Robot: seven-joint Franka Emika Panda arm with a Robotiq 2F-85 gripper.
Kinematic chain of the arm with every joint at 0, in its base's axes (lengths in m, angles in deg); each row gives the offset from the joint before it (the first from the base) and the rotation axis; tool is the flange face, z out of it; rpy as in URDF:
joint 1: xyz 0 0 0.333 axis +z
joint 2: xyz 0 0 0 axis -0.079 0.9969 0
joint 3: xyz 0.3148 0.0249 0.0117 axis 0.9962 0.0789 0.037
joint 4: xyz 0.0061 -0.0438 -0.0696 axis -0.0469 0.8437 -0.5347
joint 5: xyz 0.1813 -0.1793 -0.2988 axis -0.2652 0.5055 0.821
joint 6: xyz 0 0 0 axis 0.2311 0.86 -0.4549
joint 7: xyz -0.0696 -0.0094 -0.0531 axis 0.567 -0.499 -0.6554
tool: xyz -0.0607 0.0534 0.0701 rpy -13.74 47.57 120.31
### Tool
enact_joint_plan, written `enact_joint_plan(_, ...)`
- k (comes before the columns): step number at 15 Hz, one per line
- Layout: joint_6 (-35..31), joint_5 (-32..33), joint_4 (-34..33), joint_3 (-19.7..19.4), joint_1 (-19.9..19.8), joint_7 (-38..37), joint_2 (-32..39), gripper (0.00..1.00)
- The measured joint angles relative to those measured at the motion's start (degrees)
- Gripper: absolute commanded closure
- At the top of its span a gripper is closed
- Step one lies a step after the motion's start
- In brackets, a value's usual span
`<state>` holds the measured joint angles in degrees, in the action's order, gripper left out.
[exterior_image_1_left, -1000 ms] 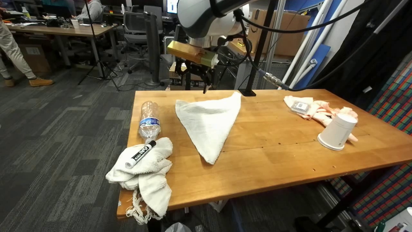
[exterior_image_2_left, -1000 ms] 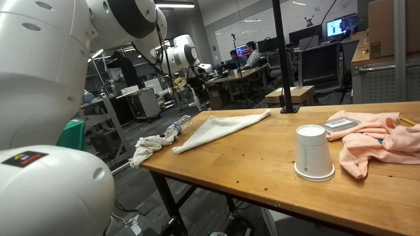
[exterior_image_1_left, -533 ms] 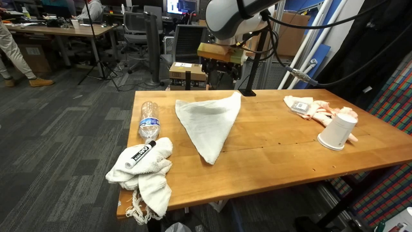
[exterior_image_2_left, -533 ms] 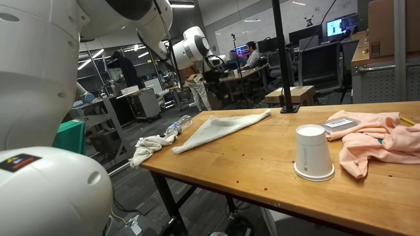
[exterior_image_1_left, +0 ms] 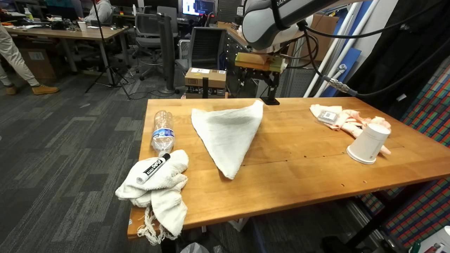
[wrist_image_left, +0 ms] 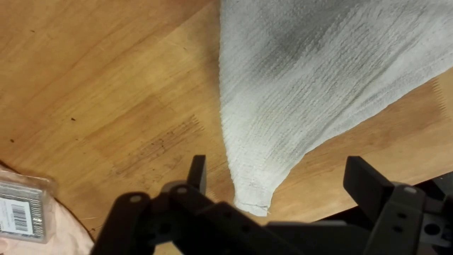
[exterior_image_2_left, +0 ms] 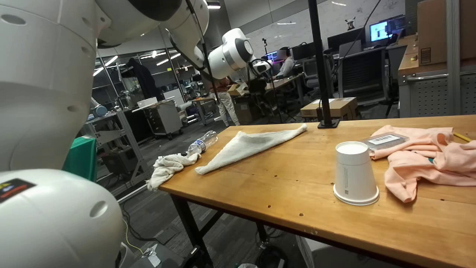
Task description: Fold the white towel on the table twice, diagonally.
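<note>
Hanging with its jaws parted wide, the black two-fingered gripper (wrist_image_left: 276, 172) is released, and in the wrist view the narrow corner of the large plain white towel (wrist_image_left: 276, 106) shows between the jaws, below and apart from them. The towel lies in a rough triangle on the rectangular light orange-brown wooden table (exterior_image_1_left: 299, 182); in an exterior view its broad side lies toward the far edge and a point reaches toward the near one. Above the gripper bends the white robot arm (exterior_image_2_left: 232, 54). A black upright post (exterior_image_2_left: 320, 63) stands at the table's far edge. Well apart from the jaws, a small clear plastic box (wrist_image_left: 21, 212) with a barcode label rests on a crumpled peach-coloured cloth (exterior_image_2_left: 427, 167), and just beside that cloth a white paper cup (exterior_image_1_left: 368, 142) stands upside down. On the opposite side of the towel a clear plastic bottle (exterior_image_1_left: 163, 132) with a blue label lies on its side, its neck pointing to a lumpy off-white fringed rag (exterior_image_1_left: 165, 186) that hangs partly over the table's edge. A black-and-white marker (exterior_image_1_left: 153, 169) lies across the rag. Beyond the table stand a brown cardboard box (exterior_image_1_left: 205, 79) and a dark grey office chair (exterior_image_1_left: 208, 45).
</note>
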<state>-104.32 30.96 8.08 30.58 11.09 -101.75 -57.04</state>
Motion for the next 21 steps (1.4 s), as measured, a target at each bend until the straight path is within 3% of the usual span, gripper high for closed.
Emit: enact_joint_plan(21,1.4,-1.3,-22.9,-1.6,-3.4,6.5,18.8,0.00)
